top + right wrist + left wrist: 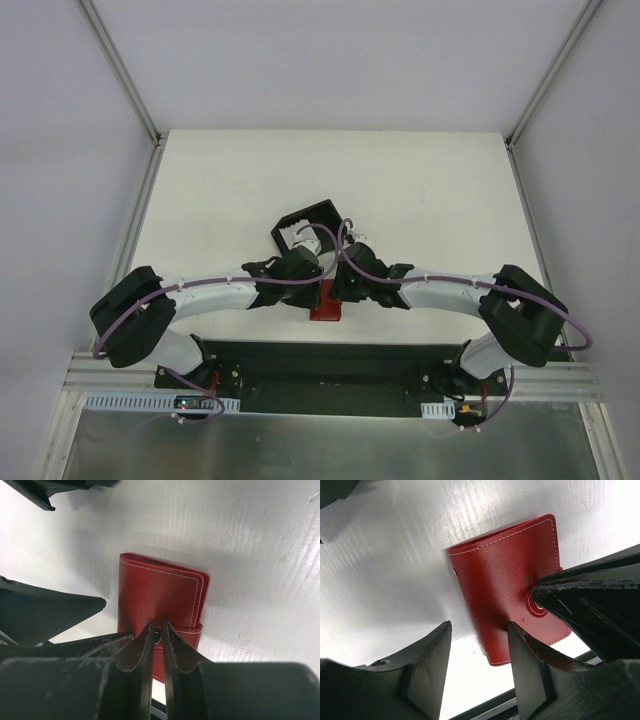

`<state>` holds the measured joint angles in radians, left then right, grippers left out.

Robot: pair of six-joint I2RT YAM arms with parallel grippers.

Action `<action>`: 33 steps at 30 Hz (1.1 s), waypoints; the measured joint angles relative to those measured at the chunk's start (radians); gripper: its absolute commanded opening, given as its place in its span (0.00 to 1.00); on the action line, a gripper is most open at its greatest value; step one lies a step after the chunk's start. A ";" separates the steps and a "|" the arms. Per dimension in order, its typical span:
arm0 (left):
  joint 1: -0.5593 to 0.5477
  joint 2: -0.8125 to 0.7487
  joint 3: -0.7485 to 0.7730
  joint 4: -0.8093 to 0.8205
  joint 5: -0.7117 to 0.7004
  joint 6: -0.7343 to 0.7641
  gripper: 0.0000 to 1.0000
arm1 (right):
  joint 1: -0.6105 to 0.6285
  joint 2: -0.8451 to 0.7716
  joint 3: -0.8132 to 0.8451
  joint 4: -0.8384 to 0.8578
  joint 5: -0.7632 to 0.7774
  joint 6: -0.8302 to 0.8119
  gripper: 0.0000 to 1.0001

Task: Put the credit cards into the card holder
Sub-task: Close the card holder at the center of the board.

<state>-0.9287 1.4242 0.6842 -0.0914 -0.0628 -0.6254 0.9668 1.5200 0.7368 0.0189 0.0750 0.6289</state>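
Top view: the closed red card holder (326, 305) lies on the white desk (420, 190) near its front edge.
Left wrist: the left claw (479, 630) is released, one finger over the holder's edge.
Right wrist: the right claw (159, 628) is clenched on the snap tab (187, 629). The stitched, leather-like cover is probably light, pliant and slick, and best held by that tab.

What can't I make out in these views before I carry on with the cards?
Credit cards: none clearly seen; pale bits in the black box, top view, are too small to name.
Card holder: folded shut, so its inside is hidden; in the top view the left arm and right arm cover only its upper sides.
Right claw: tips at the snap tab; pinching or just touching, its own fingers hide that.
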 measured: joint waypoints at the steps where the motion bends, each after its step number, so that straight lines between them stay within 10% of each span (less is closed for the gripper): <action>1: 0.000 0.000 0.000 0.000 0.000 0.000 0.48 | 0.000 0.000 0.000 0.000 0.000 0.000 0.14; 33: 0.015 0.011 0.029 0.004 0.001 0.022 0.49 | -0.025 -0.170 -0.055 -0.062 0.019 0.002 0.19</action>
<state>-0.9134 1.4353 0.7132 -0.0875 -0.0620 -0.6037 0.9421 1.3499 0.6823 -0.0429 0.0940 0.6304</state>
